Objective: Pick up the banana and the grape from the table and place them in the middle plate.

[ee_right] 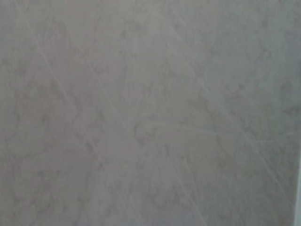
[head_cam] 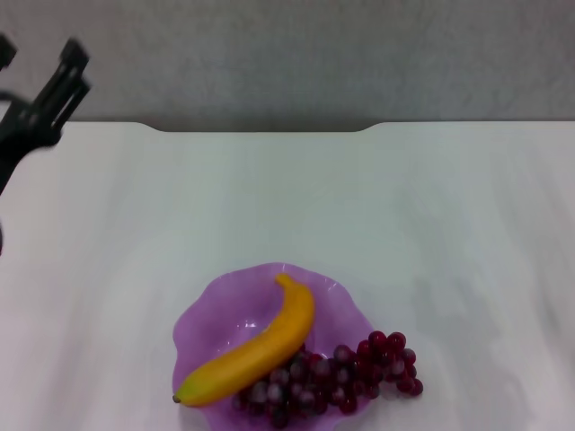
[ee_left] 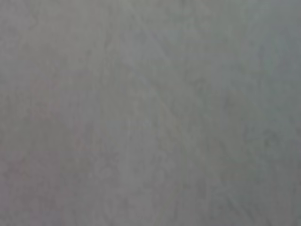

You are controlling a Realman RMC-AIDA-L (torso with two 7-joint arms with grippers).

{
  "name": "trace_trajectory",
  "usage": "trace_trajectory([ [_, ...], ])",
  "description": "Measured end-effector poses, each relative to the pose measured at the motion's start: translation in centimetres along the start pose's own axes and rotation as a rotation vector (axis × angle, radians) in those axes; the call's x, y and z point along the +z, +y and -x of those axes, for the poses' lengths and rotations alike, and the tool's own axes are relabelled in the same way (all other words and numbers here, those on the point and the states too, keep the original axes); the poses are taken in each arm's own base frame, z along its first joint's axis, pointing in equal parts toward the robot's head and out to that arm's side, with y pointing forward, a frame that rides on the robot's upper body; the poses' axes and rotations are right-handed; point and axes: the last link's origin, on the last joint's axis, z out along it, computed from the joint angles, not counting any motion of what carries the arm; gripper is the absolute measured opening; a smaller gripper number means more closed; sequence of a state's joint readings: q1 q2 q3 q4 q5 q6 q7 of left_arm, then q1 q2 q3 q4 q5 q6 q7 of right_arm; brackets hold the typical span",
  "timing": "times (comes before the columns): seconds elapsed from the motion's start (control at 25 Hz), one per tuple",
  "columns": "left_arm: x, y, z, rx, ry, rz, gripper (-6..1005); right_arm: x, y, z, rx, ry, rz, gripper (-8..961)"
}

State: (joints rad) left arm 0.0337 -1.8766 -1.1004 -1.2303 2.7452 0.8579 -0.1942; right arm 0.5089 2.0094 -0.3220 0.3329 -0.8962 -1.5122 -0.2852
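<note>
We see a translucent purple plastic plate with a wavy, flower-like rim [head_cam: 202, 319] lying on the plain white table [head_cam: 404, 215], close to its near edge and about midway along it. A curved yellow-orange banana with a dark tip [head_cam: 260, 348] rests inside the plate, running from the plate's middle toward its near-left rim. A long bunch of small dark red-purple glossy grapes [head_cam: 337, 375] lies across the near-right side of the plate: part of the bunch is over the plate and touches the banana, and the other end hangs over the rim onto the table.

The left gripper [head_cam: 54, 90], black, is raised at the far-left corner of the table, well apart from the plate and both fruits. It holds nothing, and its fingers stand open. The right gripper does not show in the head view. Both wrist views show only a plain grey surface.
</note>
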Motion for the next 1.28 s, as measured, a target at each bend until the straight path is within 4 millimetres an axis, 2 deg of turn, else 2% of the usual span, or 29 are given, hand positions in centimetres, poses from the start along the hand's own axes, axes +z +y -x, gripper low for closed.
trace_trajectory([
  [0.12,-1.6,-1.7,1.3,0.028,0.025,-0.009,863,0.3,0.3,0.2,0.002,-0.009,0.011,643],
  [0.4,-3.4,-4.3,4.9,0.188,-0.079,-0.136,852,0.2,0.0,0.0,0.004,0.000,-0.008,619],
  [0.56,-3.8,-5.2,6.6,0.208,-0.120,-0.153,846,-0.5,-1.4,-0.5,0.011,0.024,-0.089,605],
  [0.72,-4.1,-5.4,7.1,0.214,-0.115,-0.163,840,-1.6,-3.2,-1.0,0.001,0.038,-0.172,591],
  [0.88,-4.5,-6.0,7.5,0.222,-0.123,-0.185,834,-1.9,-3.9,-1.2,0.036,0.042,-0.201,577],
  [1.08,-4.5,-6.7,7.8,0.200,-0.140,-0.212,623,-1.7,-4.0,-1.3,0.085,0.041,-0.200,559],
  [1.28,-4.6,-7.3,8.4,0.170,-0.175,-0.226,430,-1.7,-4.3,-1.4,0.169,0.037,-0.205,362],
])
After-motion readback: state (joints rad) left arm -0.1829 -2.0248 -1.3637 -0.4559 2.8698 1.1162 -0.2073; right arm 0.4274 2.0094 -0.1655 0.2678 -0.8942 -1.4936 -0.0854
